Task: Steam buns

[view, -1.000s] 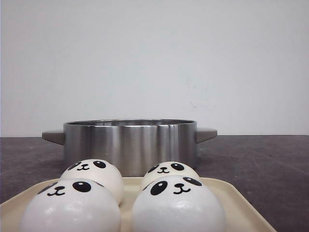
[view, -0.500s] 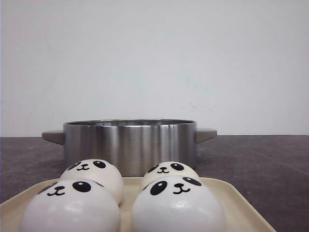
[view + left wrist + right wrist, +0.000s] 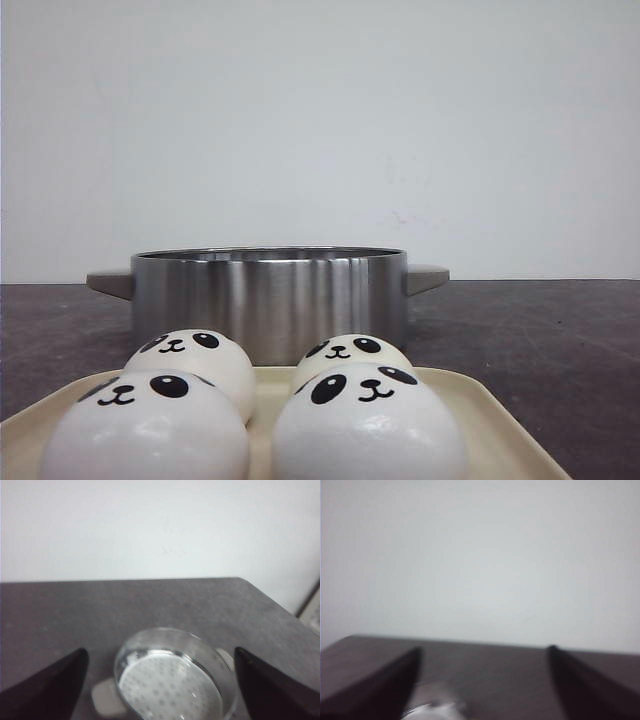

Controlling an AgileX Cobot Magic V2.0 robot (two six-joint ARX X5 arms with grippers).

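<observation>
Nothing is picked up yet. The four buns [image 3: 360, 415] sit on the cream tray [image 3: 495, 420], just in front of the steel pot [image 3: 268, 298] on the bench [image 3: 540, 330]. My left pincer [image 3: 160, 680] hangs wide and empty above the pot; my right pincer [image 3: 482, 685] is likewise wide. Next, I judge, one must descend onto a bun.

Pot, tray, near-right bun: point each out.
pot [image 3: 268, 300]: front view, on its steel side wall.
tray [image 3: 490, 420]: front view, bare right rim.
near-right bun [image 3: 368, 425]: front view, on its white dome below the face.
</observation>
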